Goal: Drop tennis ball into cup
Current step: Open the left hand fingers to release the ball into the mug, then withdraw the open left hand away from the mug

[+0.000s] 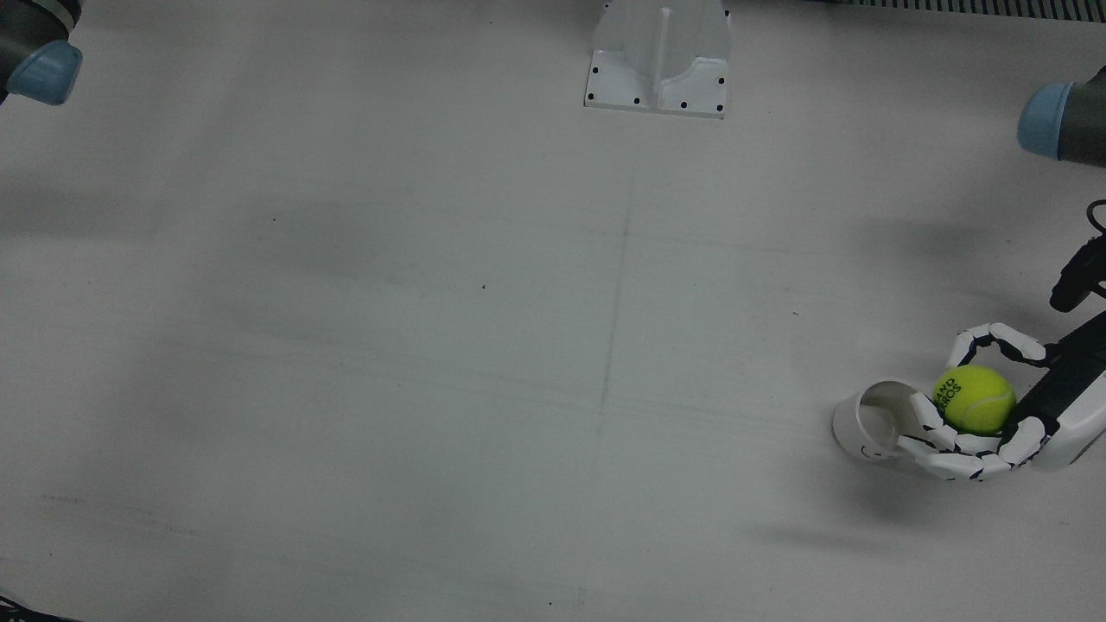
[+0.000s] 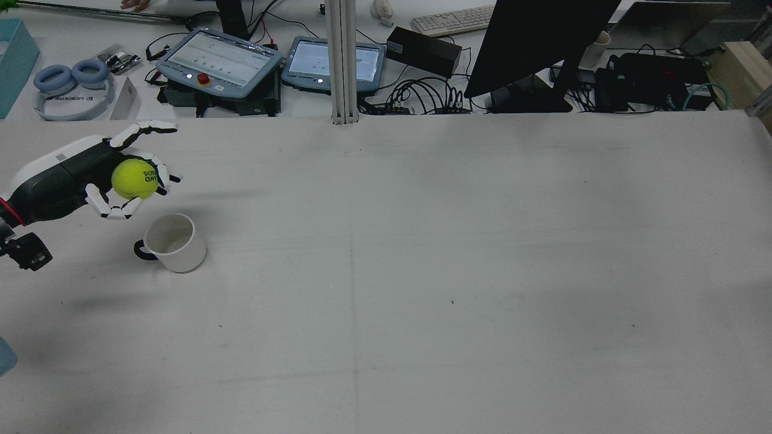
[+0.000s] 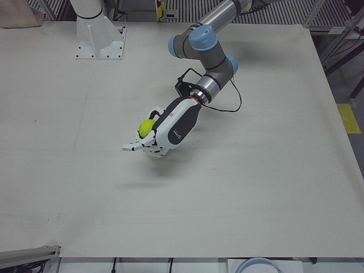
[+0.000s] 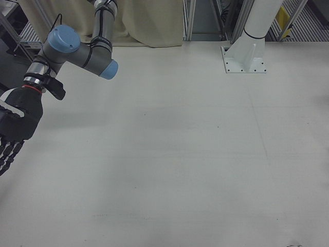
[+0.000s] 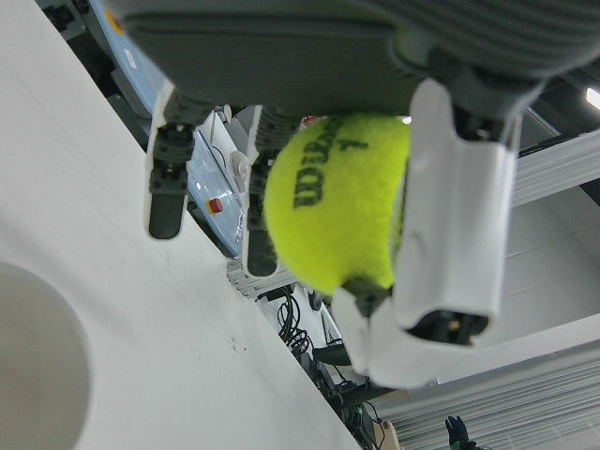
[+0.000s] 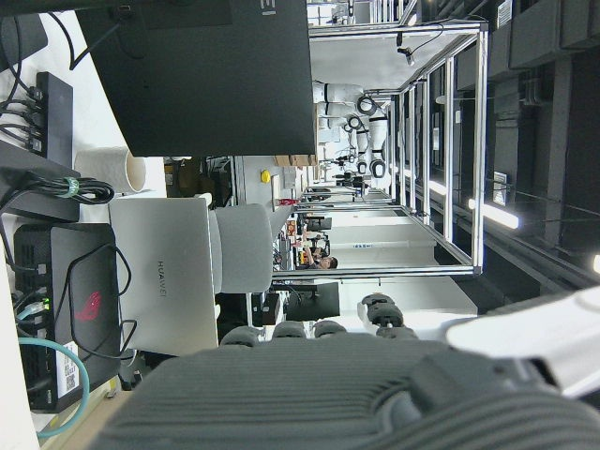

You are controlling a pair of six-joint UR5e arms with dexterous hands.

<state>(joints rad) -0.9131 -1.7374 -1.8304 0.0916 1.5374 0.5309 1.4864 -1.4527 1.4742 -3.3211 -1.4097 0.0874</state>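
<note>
Since the ball (image 2: 134, 179) is light, fuzzy and springy, we keep the left hand (image 2: 114, 175) cupped around its middle, just beside the cup (image 2: 174, 243); right hand's (image 4: 13, 131) finger state unclear.

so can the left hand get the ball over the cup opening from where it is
Probably yes: the left hand holds the tennis ball raised just beside the upright cup, whose mouth is open with nothing between them.

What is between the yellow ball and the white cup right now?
Only fingers of the left hand, curled round the tennis ball beside the cup; the front view shows it.
</note>
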